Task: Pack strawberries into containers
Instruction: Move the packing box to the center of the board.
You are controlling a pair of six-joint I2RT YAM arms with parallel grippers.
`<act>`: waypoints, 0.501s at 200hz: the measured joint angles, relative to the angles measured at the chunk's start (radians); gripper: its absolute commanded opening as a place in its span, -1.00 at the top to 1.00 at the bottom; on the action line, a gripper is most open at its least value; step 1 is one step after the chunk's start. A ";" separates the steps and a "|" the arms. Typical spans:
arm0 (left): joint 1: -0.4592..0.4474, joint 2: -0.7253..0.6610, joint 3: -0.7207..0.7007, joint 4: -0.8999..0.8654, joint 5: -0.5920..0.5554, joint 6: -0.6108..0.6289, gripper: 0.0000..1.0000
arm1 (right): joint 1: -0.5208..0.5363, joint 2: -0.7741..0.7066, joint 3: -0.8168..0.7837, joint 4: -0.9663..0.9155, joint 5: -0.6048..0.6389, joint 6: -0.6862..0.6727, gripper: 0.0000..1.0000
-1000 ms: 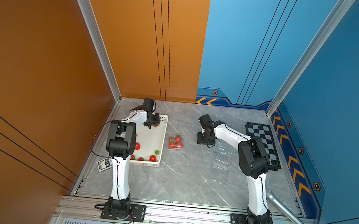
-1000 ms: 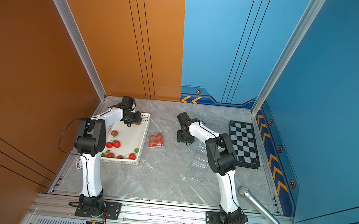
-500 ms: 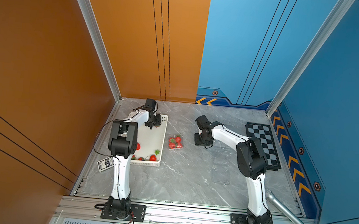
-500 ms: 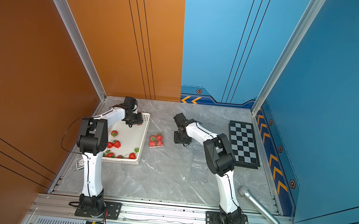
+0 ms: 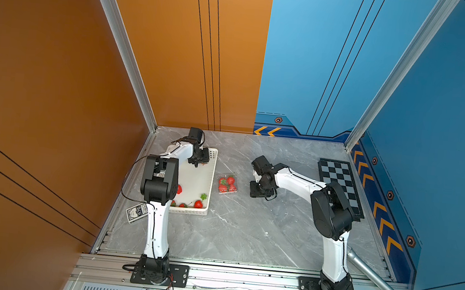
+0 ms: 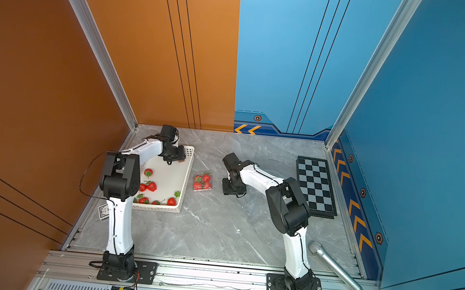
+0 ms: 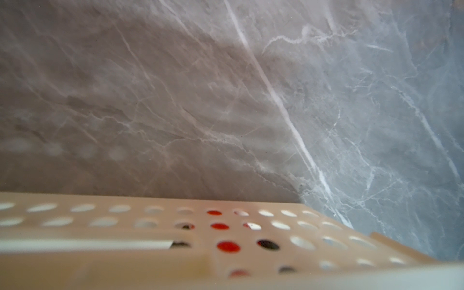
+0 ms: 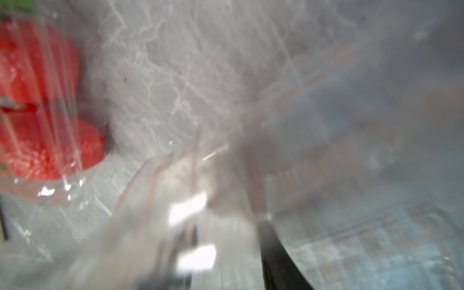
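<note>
Clock dirs as seen from above, 12 = far wall.

L jaws: low over the basket (image 5: 212, 175), at its 12 o'c end, on the L arm (image 5: 179, 152). Can't tell how far open, as the wrist body hides the tips in both top views. L wrist view shows no jaws, only the basket's holed wall (image 7: 100, 251) w/ red showing thru a few holes, and table (image 7: 200, 100) beyond. Holding anything? Can't tell.

R jaws: down near table (image 5: 246, 234) centre, at 3 o'c of the clear box (image 5: 227, 184). Can't tell the gap either. R wrist view is blurred. Clear plastic (image 8: 175, 190) sits right up against the lens w/ one dark finger (image 8: 278, 256) beside it. Gripped or only touching, can't say.

Containers: clear box sits btwn basket and R jaws, just beside the basket's 3 o'c wall, and from above touches neither. It holds approx 4 strawberries (image 5: 230, 180), packed tight. They show red behind its wall in the R wrist view (image 8: 37, 100). The basket, at 9 o'c of the table, holds approx 6 loose berries (image 6: 151, 186), mostly toward its 6 o'c end.
</note>
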 measured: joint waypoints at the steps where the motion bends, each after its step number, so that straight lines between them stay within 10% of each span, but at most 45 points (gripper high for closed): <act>1: 0.000 0.000 0.000 0.000 0.000 0.000 0.83 | 0.000 -0.002 -0.002 0.000 -0.002 -0.001 0.07; 100: -0.003 -0.048 -0.063 -0.015 0.020 0.000 0.90 | 0.021 -0.041 -0.071 -0.080 -0.200 -0.252 0.03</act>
